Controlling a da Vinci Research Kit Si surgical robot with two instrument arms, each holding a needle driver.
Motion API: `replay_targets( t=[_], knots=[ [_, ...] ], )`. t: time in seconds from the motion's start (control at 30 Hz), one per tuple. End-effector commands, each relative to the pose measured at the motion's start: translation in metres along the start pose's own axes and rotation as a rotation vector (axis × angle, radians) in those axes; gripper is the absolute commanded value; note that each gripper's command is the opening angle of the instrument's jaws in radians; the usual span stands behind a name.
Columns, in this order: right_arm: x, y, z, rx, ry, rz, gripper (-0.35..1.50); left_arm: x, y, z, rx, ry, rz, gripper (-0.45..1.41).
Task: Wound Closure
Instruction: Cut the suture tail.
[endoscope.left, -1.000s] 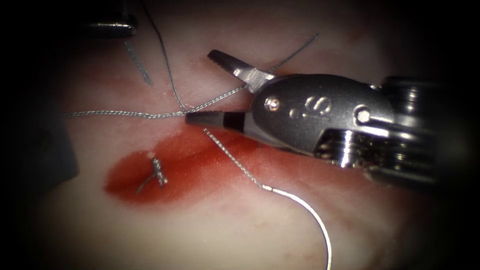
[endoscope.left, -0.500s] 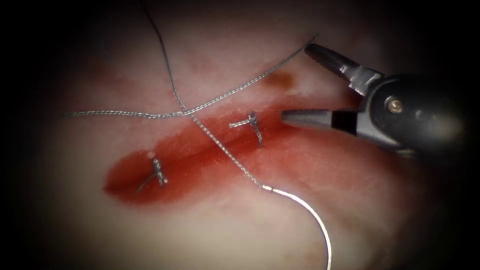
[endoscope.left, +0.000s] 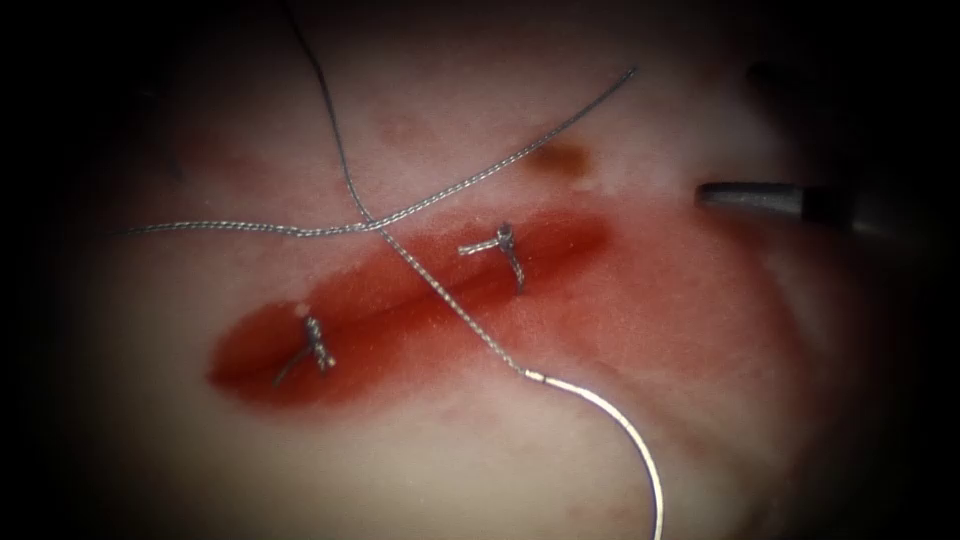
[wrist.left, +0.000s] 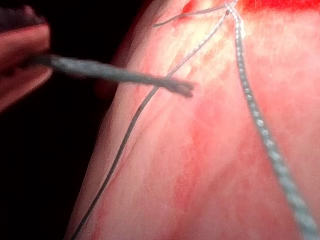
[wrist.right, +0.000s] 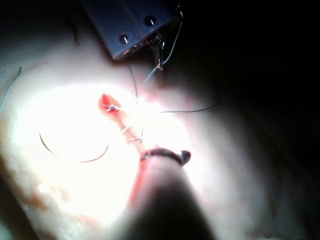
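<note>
A: Right arm's hand (endoscope.left: 800, 200) has drawn back toward the right edge; one grey jaw tip shows, holding nothing I can see. Clenched or released, I cannot tell.

B: And the thin curved steel needle (endoscope.left: 625, 430)?

A: Free on the pale pink pork tissue (endoscope.left: 420, 460), below the red, wet cut (endoscope.left: 400, 310), not in it. Its braided grey thread (endoscope.left: 440, 290) crosses between two knotted stitches (endoscope.left: 505, 245).

B: Any writing?

A: None legible.

Tissue (endoscope.left: 500, 460) with red fluid (endoscope.left: 400, 310), loose thread (endoscope.left: 440, 200) and needle (endoscope.left: 620, 425) lying on it
</note>
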Motion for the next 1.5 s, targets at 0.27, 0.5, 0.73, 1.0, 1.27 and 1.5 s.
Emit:
replay_targets(
  t=[0.27, 0.5, 0.73, 1.0, 1.27, 1.5],
  knots=[
    [0.0013, -0.0015, 0.0022, 0.024, 0.026, 0.058, 1.41, -0.0029, 0.0001, 0.0050, 0.027, 0.172, 0.677, -0.45],
    [0.0015, -0.0023, 0.0029, 0.035, 0.034, 0.076, 1.43, -0.0023, -0.0010, 0.0075, -0.019, 0.260, 0.794, -0.32],
    [0.0014, -0.0027, 0.0032, 0.038, 0.038, 0.109, 1.43, -0.0027, -0.0036, 0.0093, 0.109, 0.260, 0.880, 0.46],
    [0.0014, -0.0028, 0.0034, 0.051, 0.043, 0.121, 1.43, -0.0034, -0.0035, 0.0077, 0.147, 0.237, 0.883, 0.84],
    [0.0015, -0.0030, 0.0035, 0.059, 0.046, 0.120, 1.43, -0.0050, -0.0011, 0.0050, 0.134, 0.091, 0.666, 0.79],
    [0.0016, -0.0031, 0.0036, 0.078, 0.053, 0.118, 1.45, -0.0049, -0.0005, 0.0051, 0.150, -0.223, 0.568, 0.88]
  ],
)
